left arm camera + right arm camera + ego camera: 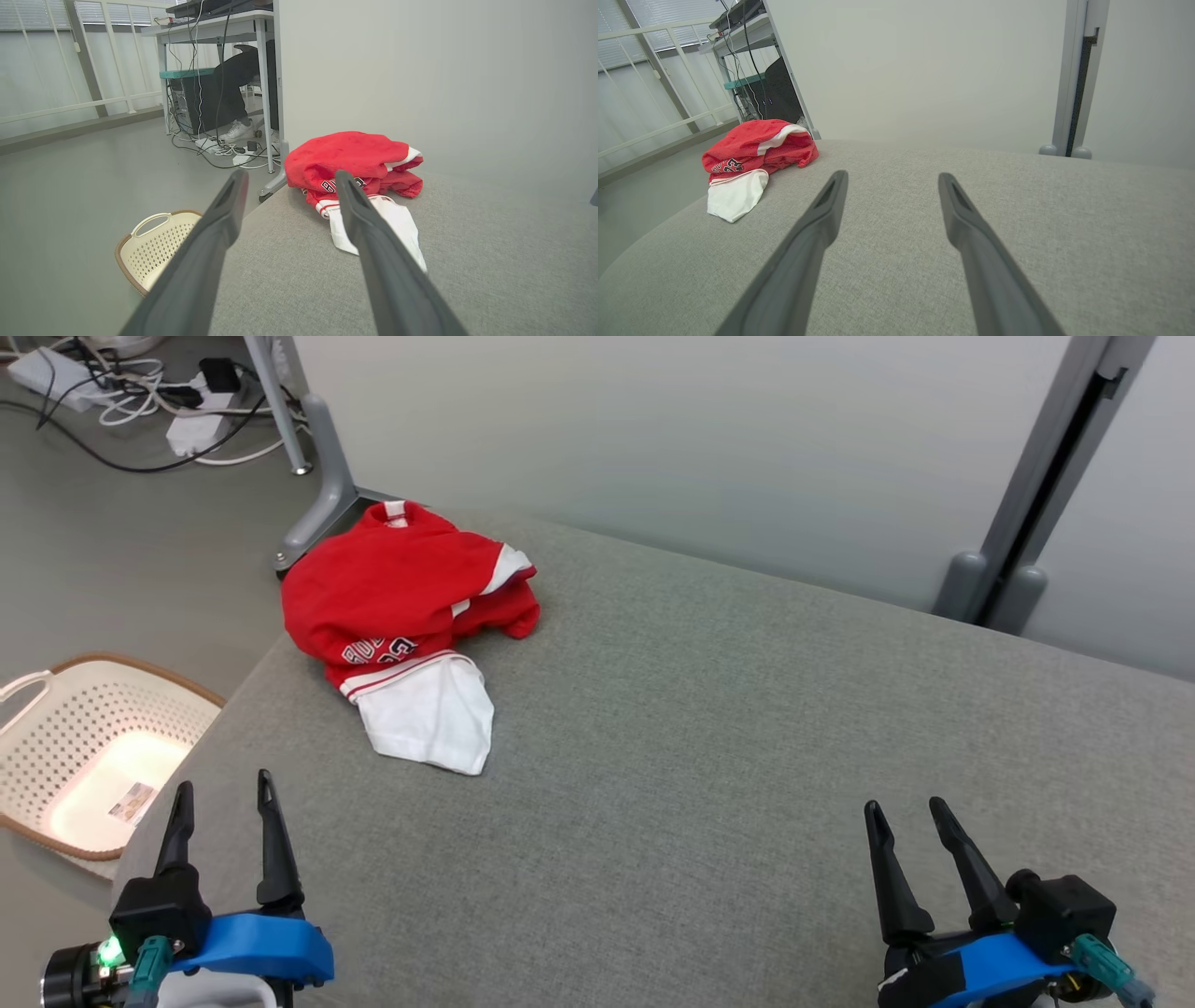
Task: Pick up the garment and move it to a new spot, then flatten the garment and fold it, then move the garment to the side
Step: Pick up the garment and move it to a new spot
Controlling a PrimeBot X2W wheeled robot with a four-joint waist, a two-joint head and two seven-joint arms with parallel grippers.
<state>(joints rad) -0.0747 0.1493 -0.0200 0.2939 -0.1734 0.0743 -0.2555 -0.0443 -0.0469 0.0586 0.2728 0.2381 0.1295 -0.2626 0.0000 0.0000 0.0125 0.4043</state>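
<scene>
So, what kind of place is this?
Probably a lab or office test area: a desk with tangled cables, power strips on the floor, and a grey padded surface holding one crumpled garment.

Garment (397,581) lettering (378,651) partly folded under; basket (84,728) cut by edge.

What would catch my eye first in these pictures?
The crumpled red and white garment stands out, lying at the far left corner of the grey surface. Nearer, the left hand and right hand stand open at the bottom corners of the head view, holding nothing. A pale basket sits on the floor to the left.
</scene>
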